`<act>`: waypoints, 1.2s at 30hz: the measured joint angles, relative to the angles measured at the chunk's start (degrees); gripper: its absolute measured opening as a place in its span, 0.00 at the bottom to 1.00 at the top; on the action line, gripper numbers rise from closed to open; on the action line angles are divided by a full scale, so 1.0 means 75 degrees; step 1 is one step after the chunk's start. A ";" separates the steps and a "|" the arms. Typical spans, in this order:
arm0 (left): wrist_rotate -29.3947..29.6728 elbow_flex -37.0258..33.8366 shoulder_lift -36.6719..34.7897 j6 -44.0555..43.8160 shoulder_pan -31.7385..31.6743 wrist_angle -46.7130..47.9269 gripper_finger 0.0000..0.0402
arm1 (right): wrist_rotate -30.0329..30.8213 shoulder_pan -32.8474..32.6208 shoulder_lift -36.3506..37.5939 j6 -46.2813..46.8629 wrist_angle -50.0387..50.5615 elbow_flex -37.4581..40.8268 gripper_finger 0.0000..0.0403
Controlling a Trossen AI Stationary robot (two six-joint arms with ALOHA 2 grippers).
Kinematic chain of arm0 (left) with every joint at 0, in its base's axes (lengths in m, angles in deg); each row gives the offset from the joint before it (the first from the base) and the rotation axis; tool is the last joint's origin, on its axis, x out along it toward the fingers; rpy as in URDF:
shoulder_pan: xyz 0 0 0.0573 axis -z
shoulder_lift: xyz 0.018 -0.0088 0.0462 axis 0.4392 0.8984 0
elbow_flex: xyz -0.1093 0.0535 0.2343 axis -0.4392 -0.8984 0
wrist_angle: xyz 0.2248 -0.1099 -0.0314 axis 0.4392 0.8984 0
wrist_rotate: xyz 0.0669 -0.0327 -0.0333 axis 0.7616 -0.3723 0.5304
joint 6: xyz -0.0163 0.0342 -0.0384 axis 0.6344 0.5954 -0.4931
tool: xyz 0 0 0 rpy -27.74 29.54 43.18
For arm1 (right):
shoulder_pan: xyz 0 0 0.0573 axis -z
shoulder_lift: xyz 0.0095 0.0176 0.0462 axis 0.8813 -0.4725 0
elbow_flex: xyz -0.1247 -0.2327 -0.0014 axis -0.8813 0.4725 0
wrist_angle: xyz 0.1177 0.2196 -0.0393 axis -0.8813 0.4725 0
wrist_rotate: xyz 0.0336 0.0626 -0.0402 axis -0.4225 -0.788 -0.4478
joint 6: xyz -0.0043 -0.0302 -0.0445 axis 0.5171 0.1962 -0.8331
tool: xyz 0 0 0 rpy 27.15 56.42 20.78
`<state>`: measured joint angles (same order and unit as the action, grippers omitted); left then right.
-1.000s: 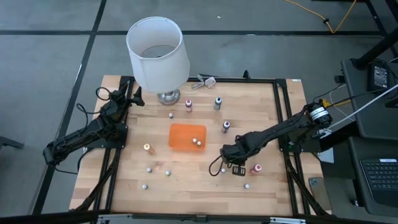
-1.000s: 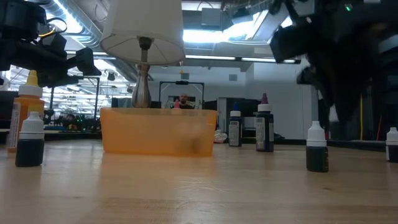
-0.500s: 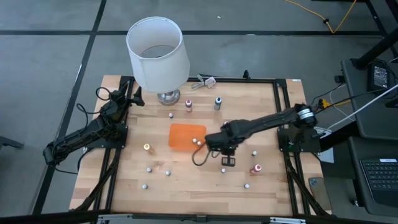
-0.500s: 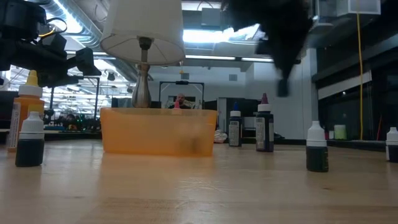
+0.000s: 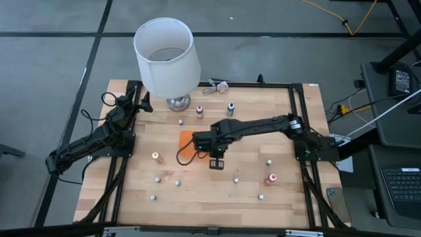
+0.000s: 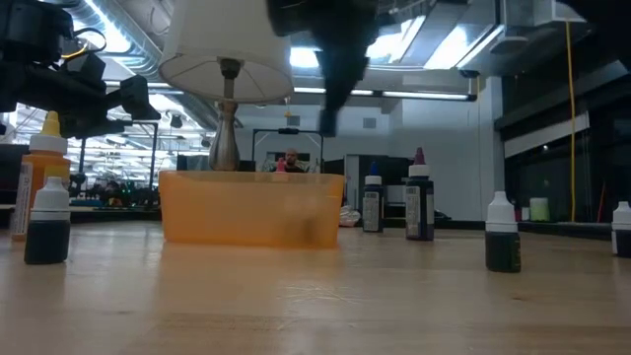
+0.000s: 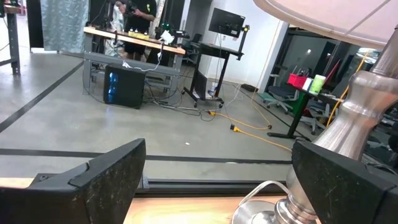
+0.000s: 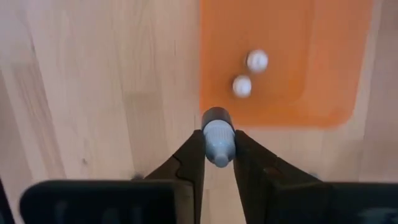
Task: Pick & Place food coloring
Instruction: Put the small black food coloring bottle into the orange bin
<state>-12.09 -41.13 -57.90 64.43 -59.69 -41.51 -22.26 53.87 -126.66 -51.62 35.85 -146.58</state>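
Carrying a food coloring bottle (image 8: 217, 137) pinched between closed fingers, the right gripper (image 8: 218, 155) hovers just short of the orange tray (image 8: 323, 93), whose two bottles ahead should be cleared before release.

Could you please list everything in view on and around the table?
Tray: one, orange, mid-table, two white-capped bottles inside.
Loose bottles: about a dozen, white, red, orange or dark, scattered on the table.
Held bottle: one, pale cap, just short of the tray edge.
Lamp: one, white shade, metal base, far left corner.
Metal object: one, far edge; what it is I cannot tell.
Left gripper: open, parked beside the lamp base.
Right gripper: shut on the held bottle.
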 joint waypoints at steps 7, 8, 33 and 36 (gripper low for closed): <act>0.0000 -0.0002 0.0000 0.0001 0.0001 0.0000 0.97 | 0.0250 0.0129 -0.0881 -0.0191 -0.0012 -0.1104 0.19; 0.0000 -0.0001 0.0000 0.0000 0.0002 0.0000 0.97 | 0.0270 0.0145 -0.0981 -0.0201 -0.0025 -0.1178 0.19; 0.0001 0.0000 0.0000 0.0002 0.0001 0.0000 0.97 | 0.0384 0.0158 -0.1918 -0.0373 -0.0258 -0.0867 0.19; 0.0000 0.0000 0.0000 0.0000 0.0002 0.0000 0.97 | 0.0387 0.0158 -0.1920 -0.0371 -0.0274 -0.0740 0.19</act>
<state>-12.09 -41.13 -57.90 64.43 -59.68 -41.51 -19.35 55.06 -141.05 -54.40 33.80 -152.13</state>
